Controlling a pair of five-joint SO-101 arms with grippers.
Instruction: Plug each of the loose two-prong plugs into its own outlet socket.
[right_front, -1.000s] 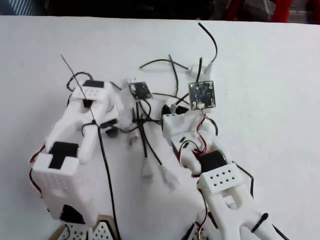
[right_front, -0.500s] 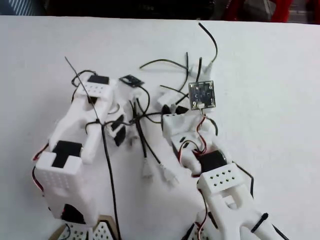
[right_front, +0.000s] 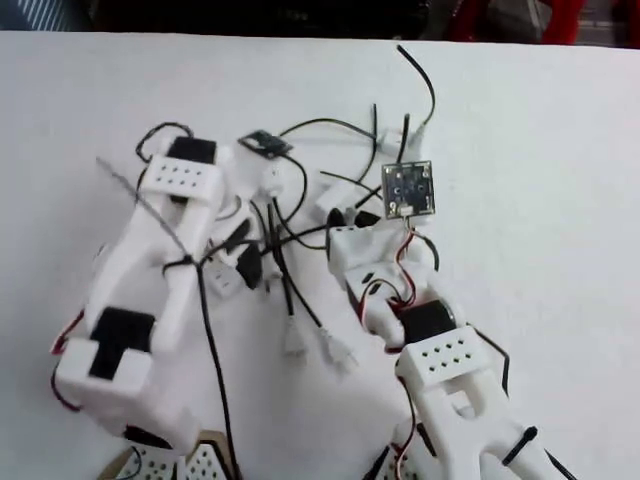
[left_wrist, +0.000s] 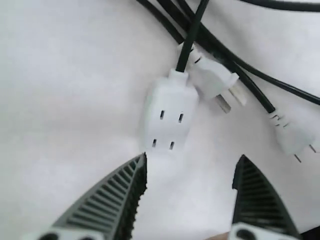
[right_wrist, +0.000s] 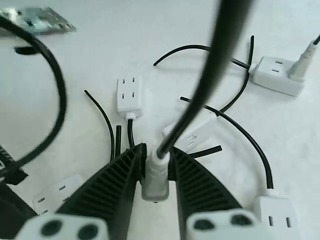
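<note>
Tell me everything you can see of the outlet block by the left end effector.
The outlet block is a white, plastic-looking rectangular box lying flat on the table. Its upper face shows two pairs of slots, all empty. A black cord enters one end. It sits ahead of the open left end effector; a loose plug lies beside its cord end.
</note>
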